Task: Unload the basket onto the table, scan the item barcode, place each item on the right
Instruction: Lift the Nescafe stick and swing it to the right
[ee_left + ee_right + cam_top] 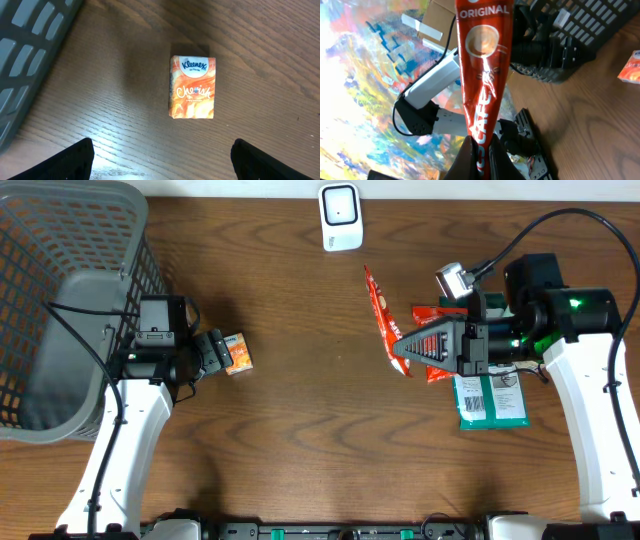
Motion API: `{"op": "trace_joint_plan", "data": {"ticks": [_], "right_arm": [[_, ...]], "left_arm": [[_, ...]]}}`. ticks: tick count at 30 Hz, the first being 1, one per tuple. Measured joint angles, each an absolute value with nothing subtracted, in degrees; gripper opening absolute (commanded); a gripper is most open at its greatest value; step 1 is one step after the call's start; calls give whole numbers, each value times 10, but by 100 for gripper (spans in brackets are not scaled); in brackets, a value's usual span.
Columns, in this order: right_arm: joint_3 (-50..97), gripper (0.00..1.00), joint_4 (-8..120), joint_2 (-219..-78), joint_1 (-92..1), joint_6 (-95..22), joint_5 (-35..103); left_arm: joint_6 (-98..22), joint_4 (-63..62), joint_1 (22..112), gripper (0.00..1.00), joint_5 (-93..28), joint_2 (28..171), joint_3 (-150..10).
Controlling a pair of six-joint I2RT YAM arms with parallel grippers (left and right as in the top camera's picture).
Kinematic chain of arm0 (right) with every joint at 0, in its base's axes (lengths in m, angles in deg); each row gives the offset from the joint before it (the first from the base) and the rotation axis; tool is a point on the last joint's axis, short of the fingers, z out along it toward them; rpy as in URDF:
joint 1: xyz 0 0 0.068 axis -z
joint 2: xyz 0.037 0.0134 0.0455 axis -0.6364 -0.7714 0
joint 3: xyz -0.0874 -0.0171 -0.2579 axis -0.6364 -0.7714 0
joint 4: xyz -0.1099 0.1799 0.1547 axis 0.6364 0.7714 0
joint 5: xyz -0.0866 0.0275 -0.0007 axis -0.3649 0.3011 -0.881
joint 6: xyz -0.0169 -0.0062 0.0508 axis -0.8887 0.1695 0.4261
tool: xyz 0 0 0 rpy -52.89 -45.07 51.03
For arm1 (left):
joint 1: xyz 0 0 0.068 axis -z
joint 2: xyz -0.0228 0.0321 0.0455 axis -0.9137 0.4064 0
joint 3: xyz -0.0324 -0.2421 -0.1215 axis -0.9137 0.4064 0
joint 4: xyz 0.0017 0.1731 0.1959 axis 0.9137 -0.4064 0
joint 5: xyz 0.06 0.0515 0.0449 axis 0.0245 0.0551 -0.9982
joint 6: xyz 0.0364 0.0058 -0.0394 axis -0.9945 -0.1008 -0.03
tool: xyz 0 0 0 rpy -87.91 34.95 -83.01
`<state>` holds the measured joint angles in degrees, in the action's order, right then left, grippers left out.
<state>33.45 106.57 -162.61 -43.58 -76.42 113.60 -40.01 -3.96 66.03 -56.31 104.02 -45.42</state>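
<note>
My right gripper (402,350) is shut on the lower end of a long red coffee sachet (379,302) and holds it above the table. In the right wrist view the sachet (482,75), marked "ORIGINAL", rises straight up from between the jaws of the right gripper (481,156). No barcode shows on the side I see. A white scanner (340,218) stands at the table's far edge. My left gripper (218,352) is open beside a small orange tissue pack (238,352). In the left wrist view the pack (194,87) lies flat ahead of the spread fingers (70,162), untouched.
A grey mesh basket (75,300) fills the far left. Under the right arm lie a green packet (490,402) and another red packet (437,372). Bare wood runs between the two arms.
</note>
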Motion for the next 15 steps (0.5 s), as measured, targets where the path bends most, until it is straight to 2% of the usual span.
{"op": "trace_joint_plan", "data": {"ticks": [15], "right_arm": [[335,1,930,-1626,-479,-720,1136]], "left_arm": [[-400,-40,660,88,-563,1040,-454]]}}
